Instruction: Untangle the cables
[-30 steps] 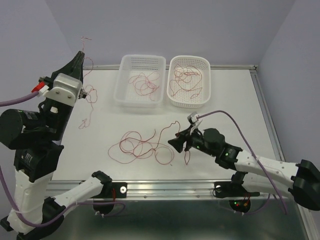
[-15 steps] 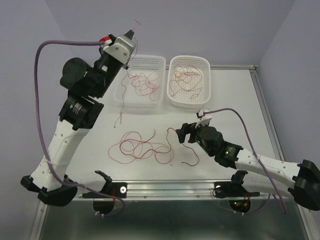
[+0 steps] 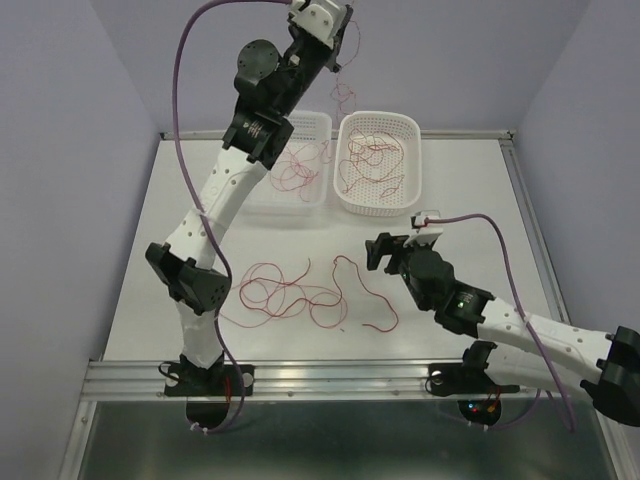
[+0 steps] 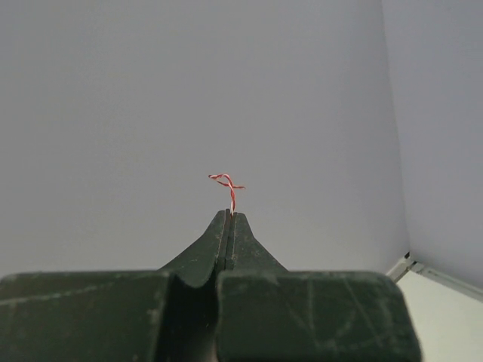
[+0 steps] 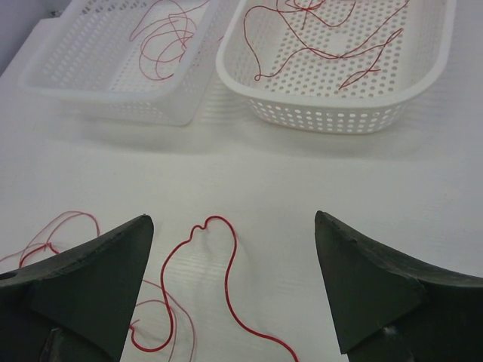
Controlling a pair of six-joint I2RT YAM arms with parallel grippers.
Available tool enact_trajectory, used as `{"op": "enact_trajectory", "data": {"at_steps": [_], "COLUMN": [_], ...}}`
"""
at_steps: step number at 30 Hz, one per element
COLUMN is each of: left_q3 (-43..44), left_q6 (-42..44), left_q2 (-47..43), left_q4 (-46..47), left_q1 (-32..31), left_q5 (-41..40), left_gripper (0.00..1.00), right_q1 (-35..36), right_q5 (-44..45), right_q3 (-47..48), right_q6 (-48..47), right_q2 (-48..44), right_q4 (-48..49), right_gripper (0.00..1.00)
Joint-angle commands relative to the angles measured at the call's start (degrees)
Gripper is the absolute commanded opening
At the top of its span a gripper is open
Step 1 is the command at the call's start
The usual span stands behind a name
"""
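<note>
High above the far side of the table [image 3: 470, 200], my left pincer [image 4: 229, 216] is pressed tightly together on a thin red wire [image 4: 229, 183]. Its twisted end pokes out just past the tips, and the rest hangs down in kinks over the two baskets. Of these, the rectangular basket [image 3: 318, 122] on the left and the rounded white basket [image 3: 413, 160] beside it each hold loose red wires.

Low over the table, nearer my base, my right pincer [image 5: 232, 219] is spread wide and grips nothing. A single red wire [image 5: 229, 265] lies in a wavy line on the table between its fingers and below them. To its left, a tangle of red wires [image 3: 280, 295] lies in overlapping loops on the white surface, well apart from the baskets.
</note>
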Motion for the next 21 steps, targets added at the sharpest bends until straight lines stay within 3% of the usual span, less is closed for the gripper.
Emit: {"op": "enact_trajectory", "data": {"at_steps": [1, 7, 15, 21], "left_q3": [4.4, 0.5, -5.3, -4.5], "left_q6": [-6.3, -14.2, -14.6, -15.1], "left_q2": [2.9, 10.5, 18.3, 26.0], "left_q4": [13.7, 25.8, 28.5, 30.2], "left_q1": [0.4, 1.3, 3.1, 3.5], "left_q5": [2.8, 7.6, 6.9, 7.6], "left_gripper": [0.00, 0.00, 0.00, 0.00], "right_q1": [0.3, 0.3, 0.3, 0.3], "right_q5": [5.2, 5.4, 9.0, 9.8], "right_q3": [3.6, 3.9, 2.0, 1.9], "right_q6": [-0.1, 0.5, -1.3, -2.4], "right_q2": [-1.3, -2.4, -9.7, -13.9], "right_q4": [0.9, 1.0, 0.5, -0.9], "right_gripper": [0.92, 0.91, 0.91, 0.90]}}
